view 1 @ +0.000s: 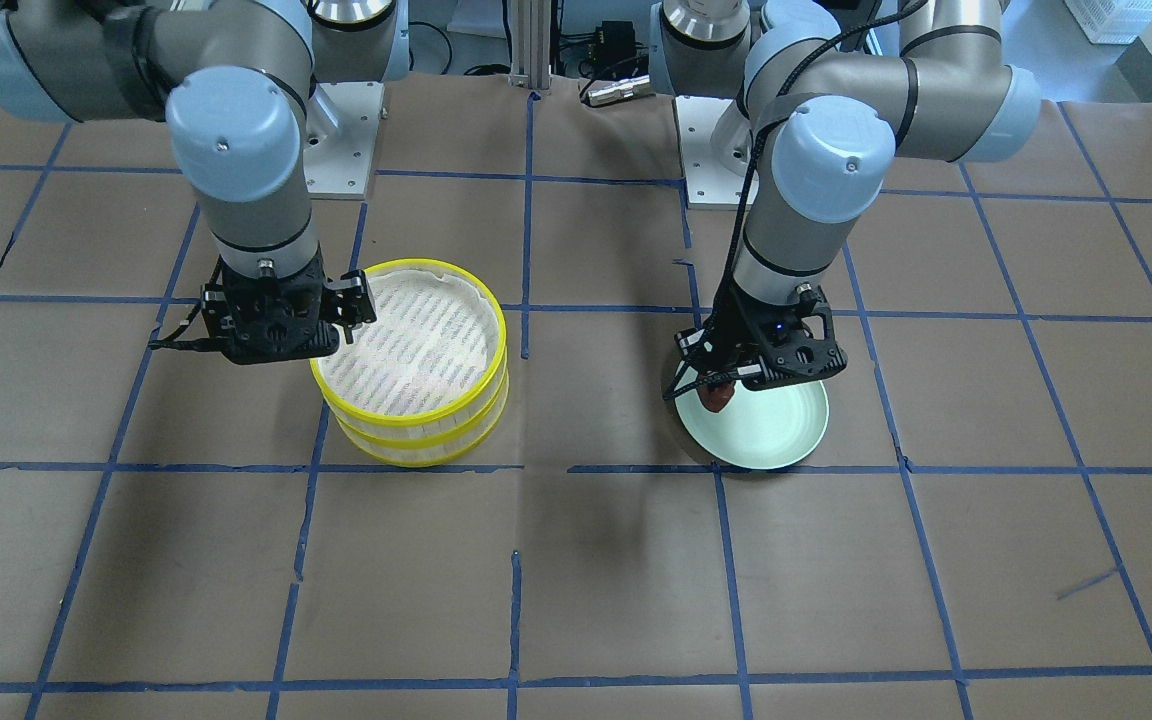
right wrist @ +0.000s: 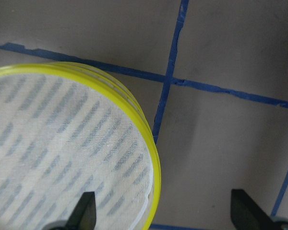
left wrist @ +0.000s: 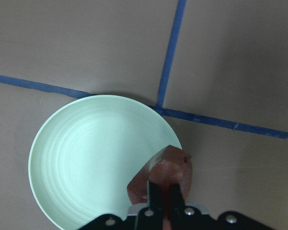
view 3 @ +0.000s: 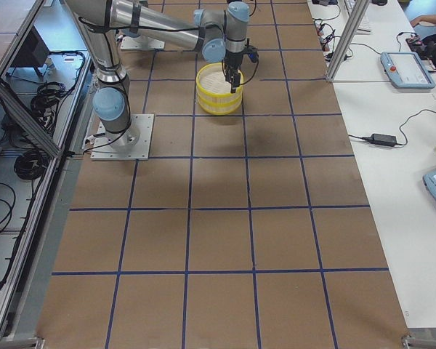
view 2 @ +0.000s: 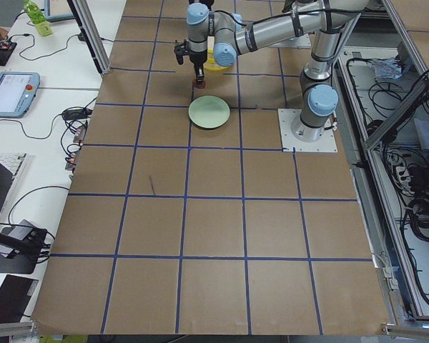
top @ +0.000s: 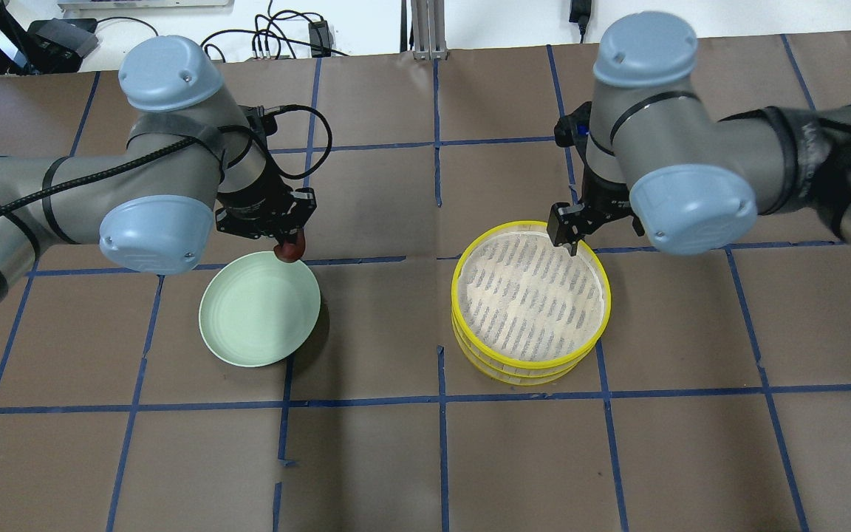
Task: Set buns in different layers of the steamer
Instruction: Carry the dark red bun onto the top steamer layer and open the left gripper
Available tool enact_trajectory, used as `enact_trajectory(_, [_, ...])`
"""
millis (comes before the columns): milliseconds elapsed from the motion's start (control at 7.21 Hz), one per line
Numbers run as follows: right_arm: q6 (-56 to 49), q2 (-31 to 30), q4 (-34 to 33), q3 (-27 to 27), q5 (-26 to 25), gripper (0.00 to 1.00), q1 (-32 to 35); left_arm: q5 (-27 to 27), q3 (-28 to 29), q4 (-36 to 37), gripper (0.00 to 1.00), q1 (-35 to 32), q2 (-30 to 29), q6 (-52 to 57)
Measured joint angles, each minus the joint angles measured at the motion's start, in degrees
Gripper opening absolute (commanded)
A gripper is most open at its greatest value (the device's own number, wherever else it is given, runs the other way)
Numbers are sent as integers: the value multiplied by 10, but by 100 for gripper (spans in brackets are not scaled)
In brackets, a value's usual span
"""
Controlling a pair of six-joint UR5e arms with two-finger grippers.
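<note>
My left gripper is shut on the dark reddish-brown bun and holds it above the rim of the pale green plate. The bun also shows in the overhead view, under the left gripper. The steamer layers stand stacked, yellow-rimmed, and the top tier's slatted floor is bare. My right gripper is open above the stack's rim, one finger over the inside and one outside. The white bun is out of view.
The plate is empty and lies on the brown table with blue tape lines, about one grid square from the steamer. Both arm bases stand at the robot's edge of the table.
</note>
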Motion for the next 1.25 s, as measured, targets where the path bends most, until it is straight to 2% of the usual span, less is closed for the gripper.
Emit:
enact_trajectory(277, [5, -29, 135, -108, 49, 100, -11, -19, 29, 3, 3, -66, -1, -89])
enact_trajectory(416, [9, -35, 176, -149, 71, 100, -11, -23, 35, 11, 3, -101, -2, -154])
enact_trajectory(554, [12, -39, 181, -167, 80, 100, -12, -25, 38, 26, 3, -135, -6, -222])
enact_trajectory(832, [18, -43, 148, -172, 78, 95, -12, -26, 39, 63, 4, -203, -17, -347])
enact_trajectory(970, [39, -44, 141, -171, 75, 95, -14, -26, 39, 80, 32, -233, -25, -401])
enact_trajectory(1109, [66, -44, 142, -169, 64, 97, -16, -26, 39, 104, 99, -257, -39, -446])
enact_trajectory(1248, [82, -44, 146, -168, 43, 97, -17, -26, 40, 135, 100, -273, -57, -474])
